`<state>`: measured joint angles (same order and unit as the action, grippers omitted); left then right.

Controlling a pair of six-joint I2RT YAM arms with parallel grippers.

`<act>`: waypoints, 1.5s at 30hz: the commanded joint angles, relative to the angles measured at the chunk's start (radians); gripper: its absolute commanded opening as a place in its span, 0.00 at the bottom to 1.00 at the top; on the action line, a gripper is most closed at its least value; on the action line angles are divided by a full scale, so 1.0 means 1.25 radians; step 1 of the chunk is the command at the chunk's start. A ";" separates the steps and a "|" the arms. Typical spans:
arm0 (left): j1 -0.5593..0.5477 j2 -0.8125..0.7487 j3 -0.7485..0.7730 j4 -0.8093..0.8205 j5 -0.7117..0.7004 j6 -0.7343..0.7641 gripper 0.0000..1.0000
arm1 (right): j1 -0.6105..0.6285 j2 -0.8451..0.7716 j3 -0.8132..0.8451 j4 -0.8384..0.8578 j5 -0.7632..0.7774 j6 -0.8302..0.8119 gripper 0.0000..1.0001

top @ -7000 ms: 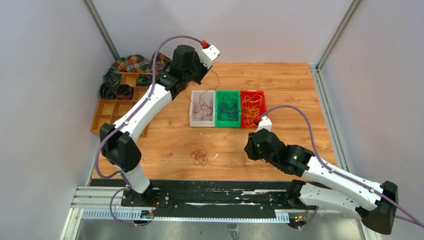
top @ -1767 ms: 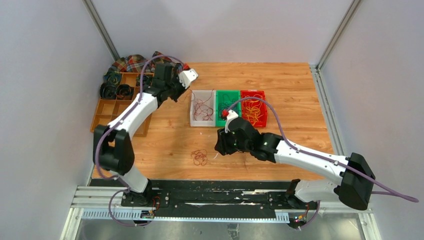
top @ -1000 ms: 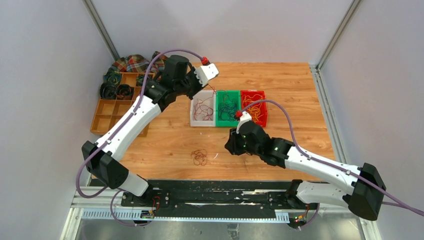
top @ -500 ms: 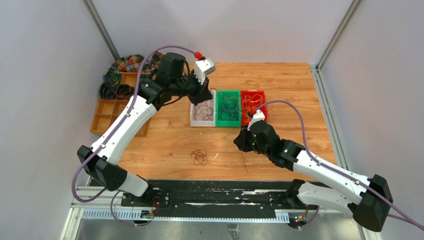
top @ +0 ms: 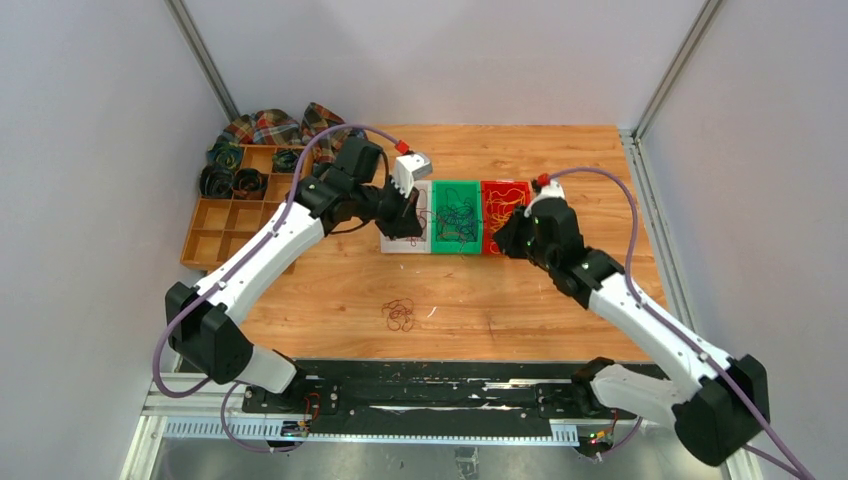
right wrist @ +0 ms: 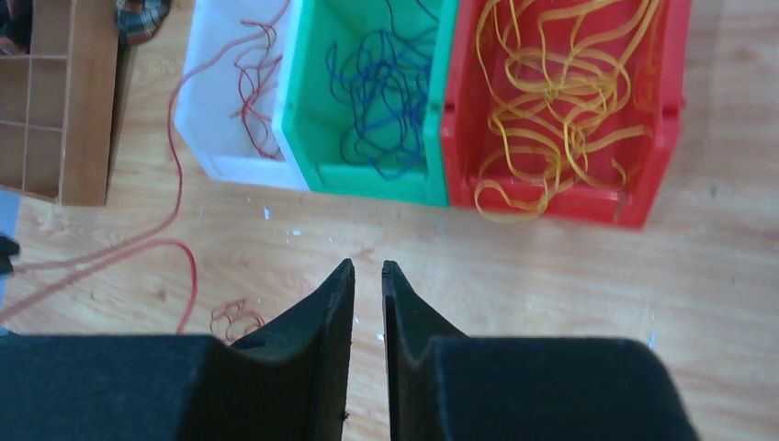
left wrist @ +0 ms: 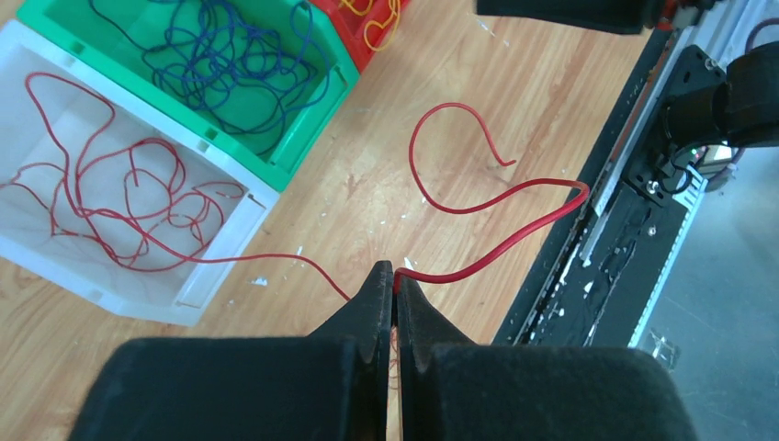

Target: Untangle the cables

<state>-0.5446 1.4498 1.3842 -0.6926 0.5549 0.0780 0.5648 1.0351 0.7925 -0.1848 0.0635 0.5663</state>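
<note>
The cables are thin wires sorted by colour. Red strands [left wrist: 138, 197] lie in the white bin [left wrist: 225, 266], blue ones [left wrist: 220, 73] in the green bin [left wrist: 308, 138], yellow ones [right wrist: 551, 101] in the red bin [right wrist: 551, 200]. My left gripper [left wrist: 396, 274] hangs over the white bin's near edge [top: 392, 246] and is shut on one red cable [left wrist: 514, 237], which loops free to the right and trails back into that bin. A small red tangle [top: 399, 314] lies on the table. My right gripper [right wrist: 367, 266] hovers in front of the red bin [top: 505, 205], slightly open with nothing between its fingers.
A wooden compartment tray [top: 225, 225] with dark coiled rolls [top: 230, 180] and a plaid cloth [top: 270, 125] sit at the back left. The black rail [top: 430, 395] runs along the table's near edge. Grey walls enclose the table on three sides.
My left arm came down and toward me over the white bin with the red cable. My right arm swung from the table's middle up toward the red bin, and its jaws narrowed.
</note>
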 commanded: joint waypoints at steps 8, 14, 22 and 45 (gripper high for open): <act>0.101 0.112 0.058 0.149 -0.192 0.035 0.01 | -0.026 0.225 0.235 0.117 -0.097 -0.044 0.13; 0.125 0.235 0.070 0.272 -0.216 0.008 0.01 | -0.026 0.145 0.156 0.153 -0.061 -0.043 0.12; 0.125 0.324 0.088 0.365 -0.274 -0.023 0.01 | -0.026 0.057 0.086 0.163 -0.045 -0.045 0.09; 0.123 0.291 -0.015 0.380 -0.312 0.097 0.56 | -0.026 0.026 0.036 0.122 -0.038 -0.048 0.08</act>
<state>-0.3935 1.8565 1.3094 -0.1699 0.1059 0.1761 0.5404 1.0786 0.8371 -0.0238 0.0010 0.5224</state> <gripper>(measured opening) 0.502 0.078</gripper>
